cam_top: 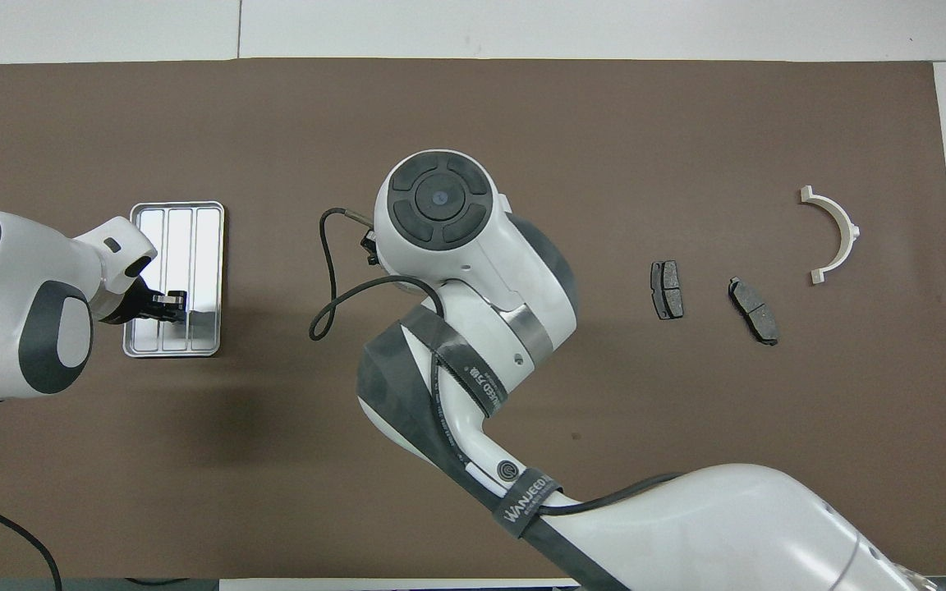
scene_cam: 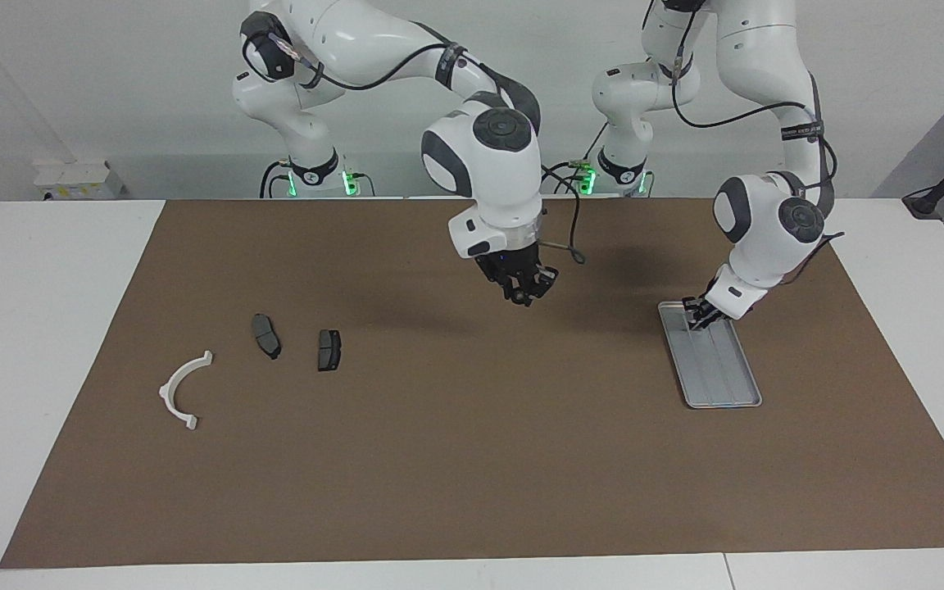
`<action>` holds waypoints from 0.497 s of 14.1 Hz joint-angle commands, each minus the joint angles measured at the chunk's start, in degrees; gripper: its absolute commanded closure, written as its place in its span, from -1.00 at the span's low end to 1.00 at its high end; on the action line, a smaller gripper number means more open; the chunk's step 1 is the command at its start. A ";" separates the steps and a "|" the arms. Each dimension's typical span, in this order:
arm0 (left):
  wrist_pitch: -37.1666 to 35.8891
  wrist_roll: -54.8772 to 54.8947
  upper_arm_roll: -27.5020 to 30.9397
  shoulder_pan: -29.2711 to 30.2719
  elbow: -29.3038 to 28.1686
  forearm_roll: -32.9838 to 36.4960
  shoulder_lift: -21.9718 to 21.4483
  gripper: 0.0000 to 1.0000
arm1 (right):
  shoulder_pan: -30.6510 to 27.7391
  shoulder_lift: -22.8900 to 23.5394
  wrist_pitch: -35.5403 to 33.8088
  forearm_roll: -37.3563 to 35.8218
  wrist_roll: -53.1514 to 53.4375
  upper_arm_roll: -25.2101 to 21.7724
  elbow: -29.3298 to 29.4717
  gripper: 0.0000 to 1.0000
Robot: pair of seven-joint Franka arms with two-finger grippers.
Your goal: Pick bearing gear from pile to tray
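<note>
The silver ribbed tray (scene_cam: 724, 378) (cam_top: 194, 238) lies toward the left arm's end of the mat. My left gripper (scene_cam: 696, 318) (cam_top: 171, 302) is shut on something small and hangs low over the tray's end nearer to the robots. My right gripper (scene_cam: 526, 292) is up in the air over the middle of the mat, between the pile and the tray; the arm's own wrist hides it in the overhead view. No bearing gear can be made out in it or anywhere else. The pile lies toward the right arm's end.
The pile is a white curved bracket (scene_cam: 183, 390) (cam_top: 836, 233) and two dark brake-pad plates (scene_cam: 266, 336) (scene_cam: 329, 350) (cam_top: 667, 290) (cam_top: 753, 299). A brown mat (scene_cam: 472, 459) covers the table. A loose black cable (cam_top: 327, 287) hangs from the right wrist.
</note>
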 commanded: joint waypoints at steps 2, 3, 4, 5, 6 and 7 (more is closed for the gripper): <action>5.18 1.67 -0.43 0.66 -5.16 -1.20 -2.79 0.76 | 2.35 6.75 8.23 -6.49 7.54 -0.22 -0.22 1.00; 5.18 1.76 -0.43 0.58 -5.16 -1.20 -2.79 0.62 | 2.44 7.81 9.20 -6.59 7.64 -0.22 -0.23 1.00; 5.27 1.76 -0.43 0.40 -5.16 -1.20 -2.79 0.06 | 2.35 8.51 10.69 -6.59 7.64 -0.22 -0.49 1.00; 5.10 1.76 -0.43 0.31 -4.90 -1.20 -2.70 -0.72 | 2.35 8.69 12.01 -6.68 7.64 -0.31 -1.19 1.00; 4.57 1.76 -0.43 0.22 -4.38 -1.20 -2.70 -1.00 | 2.44 8.78 13.33 -6.76 7.73 -0.40 -2.24 1.00; 4.31 1.76 -0.43 0.14 -3.68 -1.20 -2.62 -1.00 | 2.53 8.87 15.69 -7.29 7.82 -0.40 -3.81 1.00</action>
